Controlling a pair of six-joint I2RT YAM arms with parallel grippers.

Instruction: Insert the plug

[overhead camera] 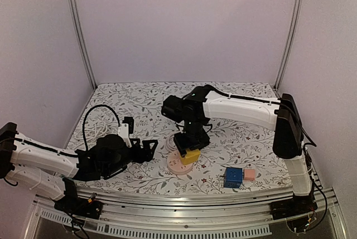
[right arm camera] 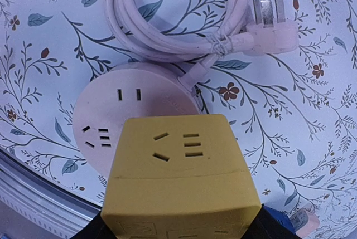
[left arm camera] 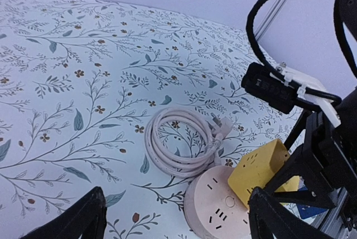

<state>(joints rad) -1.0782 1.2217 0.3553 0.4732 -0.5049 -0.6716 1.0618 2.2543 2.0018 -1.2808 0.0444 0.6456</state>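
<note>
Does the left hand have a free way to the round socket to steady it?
Probably yes. The open left hand sits just left of the round socket with nothing between them; the right hand holds the yellow plug cube over it.

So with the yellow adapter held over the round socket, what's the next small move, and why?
Probably level the yellow adapter and slide it toward the middle of the round socket before pressing down. The right gripper holds it tilted in the left wrist view, and it hangs over the socket's rim rather than centred on it.
</note>
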